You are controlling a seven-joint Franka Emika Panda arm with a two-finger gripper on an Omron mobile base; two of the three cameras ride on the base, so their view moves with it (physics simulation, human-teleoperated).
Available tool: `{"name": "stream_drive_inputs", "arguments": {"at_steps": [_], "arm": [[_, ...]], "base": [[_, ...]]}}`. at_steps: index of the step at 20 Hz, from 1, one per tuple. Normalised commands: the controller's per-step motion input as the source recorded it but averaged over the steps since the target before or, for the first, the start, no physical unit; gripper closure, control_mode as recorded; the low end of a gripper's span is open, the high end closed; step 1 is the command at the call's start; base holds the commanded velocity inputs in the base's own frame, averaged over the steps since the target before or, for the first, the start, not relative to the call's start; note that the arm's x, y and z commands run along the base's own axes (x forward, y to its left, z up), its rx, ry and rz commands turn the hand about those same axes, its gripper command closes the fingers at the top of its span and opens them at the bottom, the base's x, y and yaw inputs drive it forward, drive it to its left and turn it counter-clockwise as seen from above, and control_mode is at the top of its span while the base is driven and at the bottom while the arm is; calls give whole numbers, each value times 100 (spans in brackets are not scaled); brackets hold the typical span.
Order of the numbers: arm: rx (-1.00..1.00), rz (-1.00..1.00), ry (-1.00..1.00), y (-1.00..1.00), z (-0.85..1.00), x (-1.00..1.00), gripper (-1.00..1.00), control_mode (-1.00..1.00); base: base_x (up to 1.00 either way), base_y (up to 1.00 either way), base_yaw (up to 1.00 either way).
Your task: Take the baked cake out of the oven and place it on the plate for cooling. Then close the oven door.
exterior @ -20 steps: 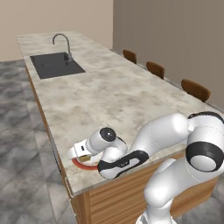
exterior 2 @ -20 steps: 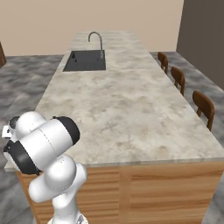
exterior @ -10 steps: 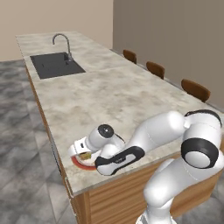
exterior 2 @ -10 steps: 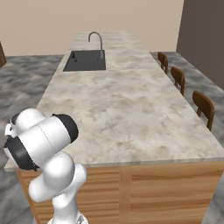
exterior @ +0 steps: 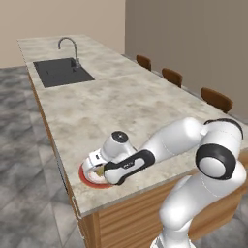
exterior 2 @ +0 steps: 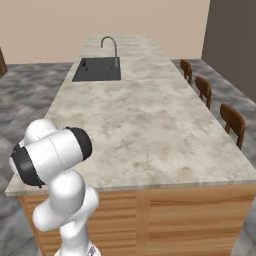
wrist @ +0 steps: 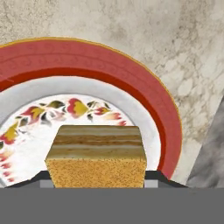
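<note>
A square slice of layered cake (wrist: 96,155) sits between my two dark fingertips (wrist: 43,180), and my gripper (wrist: 101,180) is shut on it. It hangs just over the white, flower-patterned middle of a red-rimmed plate (wrist: 87,57). In the left base view the gripper (exterior: 99,170) reaches down over that plate (exterior: 85,178), which lies near the counter's front left edge. My white arm blocks this spot in the right base view. The oven and the oven door are out of view.
The plate rests on a long marble island counter (exterior: 121,106). A black sink (exterior: 62,71) and a faucet (exterior: 70,46) are at its far end. Brown chairs (exterior: 215,99) line the right side. Grey tiled floor (exterior: 24,160) lies past the left edge.
The hand has tilted slightly more upright over the plate with the cake still between the fingers. The grip is unchanged.
</note>
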Motion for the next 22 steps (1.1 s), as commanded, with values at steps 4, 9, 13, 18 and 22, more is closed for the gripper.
{"name": "stream_drive_inputs", "arguments": {"at_steps": [4,9,13,18,22], "arm": [[-31,6,30,1,-9,27,100,-100],[-7,13,8,-1,-9,14,100,-100],[0,10,0,0,-25,3,100,-100],[0,7,-6,-1,-32,0,100,-100],[0,4,-3,-7,-18,0,100,-100]], "base": [[0,0,0],[0,0,0],[0,0,0],[0,0,0],[0,0,0]]}}
